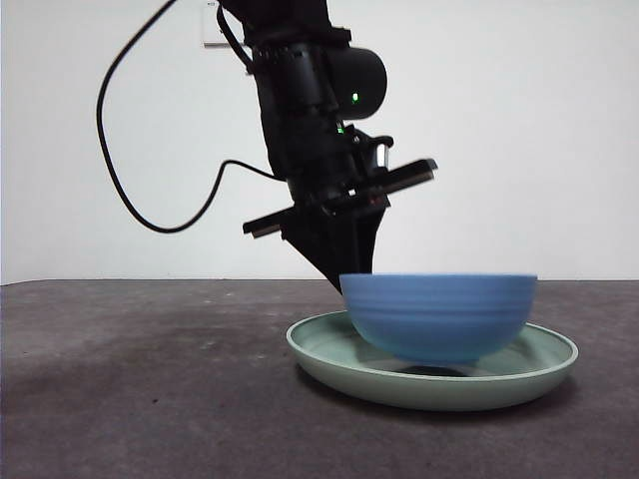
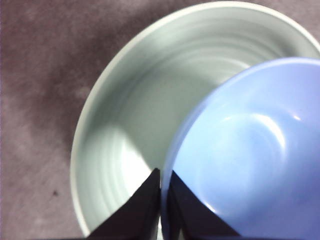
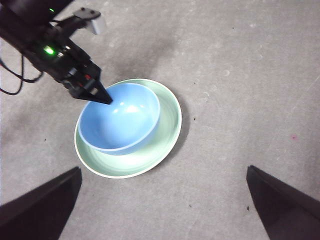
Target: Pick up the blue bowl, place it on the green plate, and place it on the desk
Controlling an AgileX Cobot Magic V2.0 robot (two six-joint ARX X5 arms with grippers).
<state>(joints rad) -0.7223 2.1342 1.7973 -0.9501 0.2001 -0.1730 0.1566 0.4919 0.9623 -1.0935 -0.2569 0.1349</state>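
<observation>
Left tool (image 2: 161,200) pinches ribbed blue bowl (image 1: 437,314) over shallow green plate (image 1: 329,354).

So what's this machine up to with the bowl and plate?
The left end effector is pinched on the rim of the blue bowl, one jaw inside and one outside. The bowl sits within the green plate, off-centre; the front view shows a dark gap under its base, so it may be held just above the plate or tilted. The plate lies on the desk. The right end effector hangs open, high above, holding nothing.
</observation>
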